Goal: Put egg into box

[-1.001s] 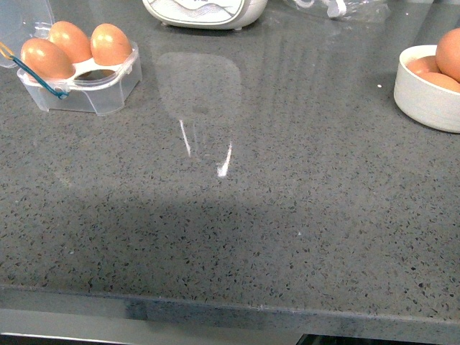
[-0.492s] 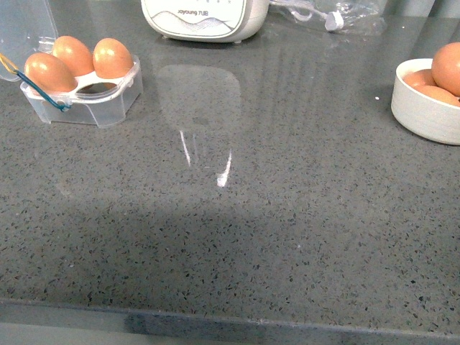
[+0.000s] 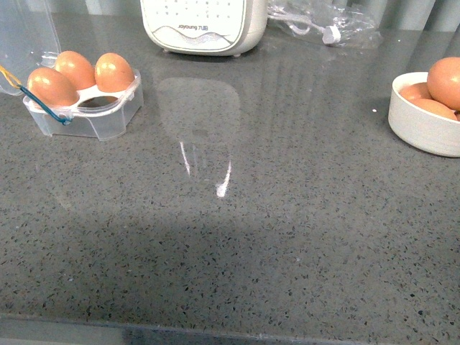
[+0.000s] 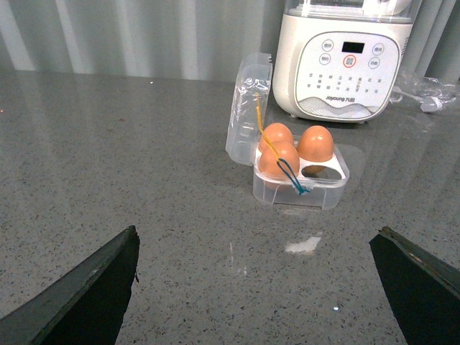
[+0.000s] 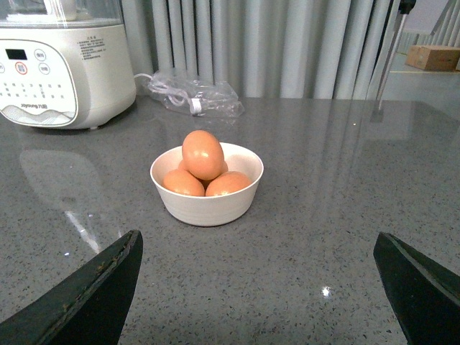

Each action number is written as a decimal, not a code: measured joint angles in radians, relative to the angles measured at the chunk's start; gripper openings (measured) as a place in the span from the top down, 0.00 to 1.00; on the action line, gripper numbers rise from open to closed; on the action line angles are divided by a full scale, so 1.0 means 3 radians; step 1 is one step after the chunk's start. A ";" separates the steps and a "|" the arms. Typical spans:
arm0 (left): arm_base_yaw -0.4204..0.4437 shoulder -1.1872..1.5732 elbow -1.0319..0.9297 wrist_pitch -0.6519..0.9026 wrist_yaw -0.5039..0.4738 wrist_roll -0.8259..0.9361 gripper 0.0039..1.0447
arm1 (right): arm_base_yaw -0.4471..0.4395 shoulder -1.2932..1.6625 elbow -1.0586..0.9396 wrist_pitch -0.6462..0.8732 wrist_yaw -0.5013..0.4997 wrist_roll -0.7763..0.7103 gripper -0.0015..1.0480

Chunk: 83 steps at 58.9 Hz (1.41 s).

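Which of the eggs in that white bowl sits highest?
The egg perched on top of the pile in the white bowl; the other eggs lie lower, beneath it, inside the rim.

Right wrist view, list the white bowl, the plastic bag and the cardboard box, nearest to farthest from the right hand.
1. White bowl, just ahead of the open right hand.
2. Plastic bag, behind the bowl, at the back of the counter.
3. Cardboard box, farthest, off beyond the counter.

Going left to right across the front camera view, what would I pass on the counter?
Clear egg box with three eggs → white appliance → clear plastic bag → white bowl heaped with brown eggs.
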 joint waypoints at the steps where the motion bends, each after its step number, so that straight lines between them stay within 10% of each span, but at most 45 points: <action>1: 0.0000 0.0000 0.0000 0.0000 0.0001 0.0001 0.06 | 0.0001 0.0036 0.0014 -0.0008 -0.0003 -0.0100 0.07; 32: 0.0000 -0.0001 0.0000 0.0000 0.0000 0.0000 0.06 | -0.0181 0.2495 0.1034 0.1630 -0.0092 -0.0304 0.07; 63: 0.0000 -0.0001 0.0000 0.0000 0.0000 0.0000 0.06 | -0.0090 0.4826 0.3662 -0.0271 -0.0196 -0.0047 0.07; 83: 0.0000 -0.0001 0.0000 0.0000 0.0000 0.0000 0.06 | -0.0076 0.5313 0.4134 -0.1019 -0.0510 -0.0278 0.07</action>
